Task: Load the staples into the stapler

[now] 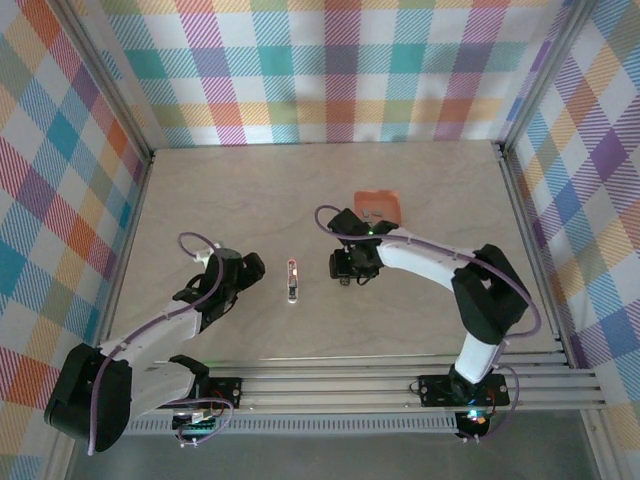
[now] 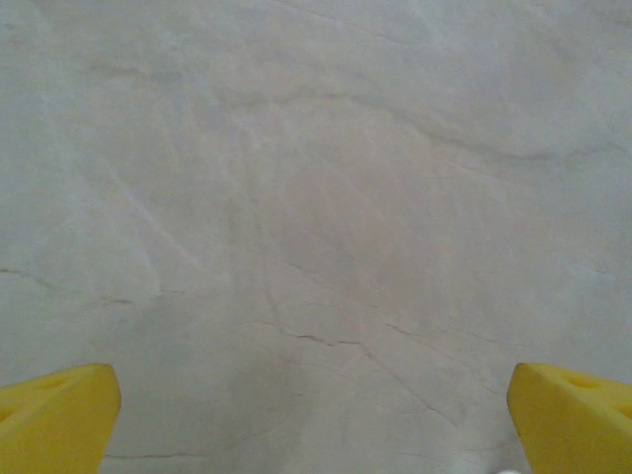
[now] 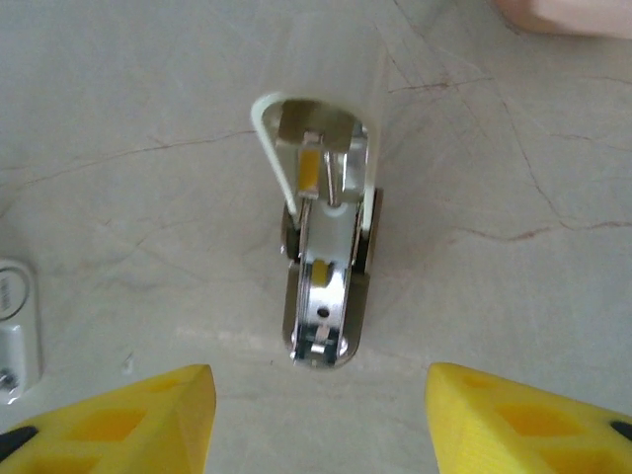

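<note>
Stapler [image 3: 321,276] | lid up, just ahead of right hand [image 3: 318,395], untouched | right hand parted, empty | left hand [image 2: 311,380] wide, empty

stapler [image 3: 321,267]: no brand, number or label legible on its pale top or metal body.
white object [image 3: 12,326] at the right wrist view's left edge: faint marks on its face, too blurred to read.
table [image 2: 316,197]: veined surface, no writing seen.
plaid walls [image 1: 330,70]: coloured checks, no legible signs.
</note>
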`<move>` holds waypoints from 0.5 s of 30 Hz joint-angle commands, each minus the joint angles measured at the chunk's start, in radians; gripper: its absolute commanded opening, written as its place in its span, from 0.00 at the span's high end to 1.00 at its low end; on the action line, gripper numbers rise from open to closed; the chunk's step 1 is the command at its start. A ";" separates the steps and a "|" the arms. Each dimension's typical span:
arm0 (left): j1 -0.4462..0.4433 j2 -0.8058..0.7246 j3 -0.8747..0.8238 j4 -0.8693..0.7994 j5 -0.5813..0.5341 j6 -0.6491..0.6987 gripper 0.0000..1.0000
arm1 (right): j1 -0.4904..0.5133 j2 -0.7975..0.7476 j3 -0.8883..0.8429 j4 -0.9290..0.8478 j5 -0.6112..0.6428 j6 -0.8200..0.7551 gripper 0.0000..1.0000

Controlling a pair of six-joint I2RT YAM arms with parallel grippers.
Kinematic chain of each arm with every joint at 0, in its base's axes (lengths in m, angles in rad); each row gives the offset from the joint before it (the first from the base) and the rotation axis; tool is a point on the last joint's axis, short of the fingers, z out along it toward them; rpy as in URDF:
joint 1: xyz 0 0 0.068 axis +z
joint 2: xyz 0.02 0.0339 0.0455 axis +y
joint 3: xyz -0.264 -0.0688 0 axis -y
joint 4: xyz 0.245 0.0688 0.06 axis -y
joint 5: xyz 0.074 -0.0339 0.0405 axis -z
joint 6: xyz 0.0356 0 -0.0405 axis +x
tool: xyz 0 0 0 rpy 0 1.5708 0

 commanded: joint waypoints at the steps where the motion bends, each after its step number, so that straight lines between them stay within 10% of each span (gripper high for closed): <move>1: 0.027 -0.009 -0.024 0.027 0.028 0.015 0.00 | 0.009 0.053 0.056 -0.021 0.034 0.021 0.43; 15: 0.120 0.061 -0.030 0.085 0.136 0.070 0.00 | 0.010 0.199 0.154 -0.014 0.150 0.036 0.59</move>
